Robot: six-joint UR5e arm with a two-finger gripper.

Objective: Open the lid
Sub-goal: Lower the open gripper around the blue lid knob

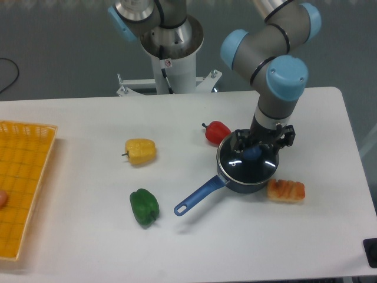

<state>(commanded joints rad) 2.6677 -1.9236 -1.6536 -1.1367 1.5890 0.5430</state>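
The lid [247, 168], dark glass with a silver rim, sits shut on the blue saucepan [231, 181] at the table's centre right. Its blue knob [253, 154] shows just under my gripper [257, 147]. The gripper hangs straight down over the lid's far half, open, with its fingers standing either side of the knob. Whether the fingers touch the knob I cannot tell. The pan's long blue handle [197, 195] points toward the front left.
A red pepper [215, 131] lies against the pan's far-left side and a bread roll [286, 190] at its front right. A yellow pepper [141, 151] and a green pepper [144, 206] lie to the left. An orange basket [23, 188] stands at the left edge.
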